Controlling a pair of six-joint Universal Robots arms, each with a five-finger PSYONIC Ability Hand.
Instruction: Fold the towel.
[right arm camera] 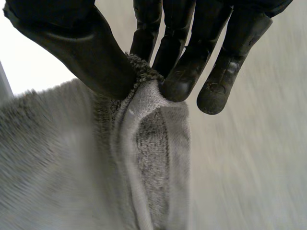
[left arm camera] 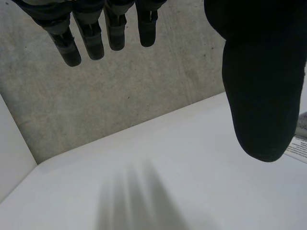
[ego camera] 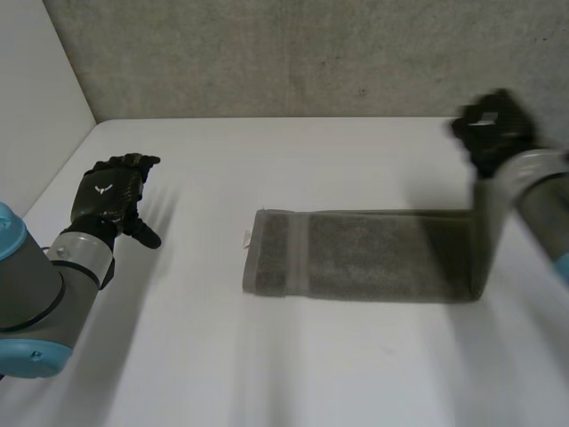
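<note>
The towel was a long grey band lying flat across the middle-right of the white table. By the look of it, it had already been folded lengthwise once. Its right end was up off the surface, hanging from the right hand down to the tabletop. My guess is that the end was held high so it could be carried across to the left end for the next fold. The rest stayed flat as the base to fold onto.

The left hand hovered over the bare left side of the table, well apart from the towel and holding nothing. It was probably just parked out of the way.

From the head view alone I couldn't read the right hand's grip. The right wrist view settled it: the thumb and fingers were pinching the bunched hem between them. I couldn't tell whether that was a corner or mid-edge.

The left wrist view showed straight fingers side by side with the thumb held apart and nothing between them. It also caught a printed label beside the thumb. From the head camera that label was only a tiny white tab on the towel's left edge.
</note>
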